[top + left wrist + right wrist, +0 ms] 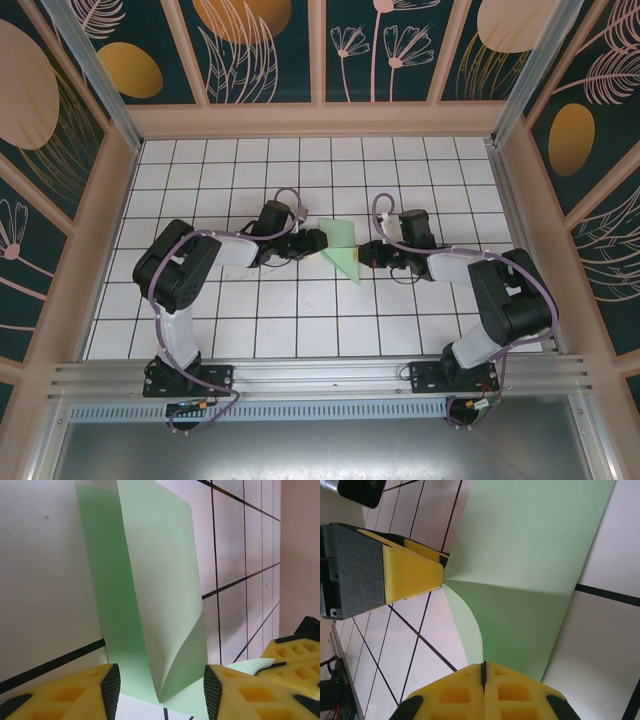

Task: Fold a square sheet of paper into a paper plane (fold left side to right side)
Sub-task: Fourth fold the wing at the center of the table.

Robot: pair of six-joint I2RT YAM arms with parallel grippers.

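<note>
Looking down from above, we see the square sheet of paper (342,243) near the middle of the tiled table (300,320), half folded with one flap lifted. Our left gripper (318,240) sits at its 9 o'clock, jaws part-way apart around the raised fold, with black pads (112,689) on either side. They do not pinch it. Our right gripper (366,254), at the sheet's 4 o'clock, is clenched tight on an edge of the paper.
</note>
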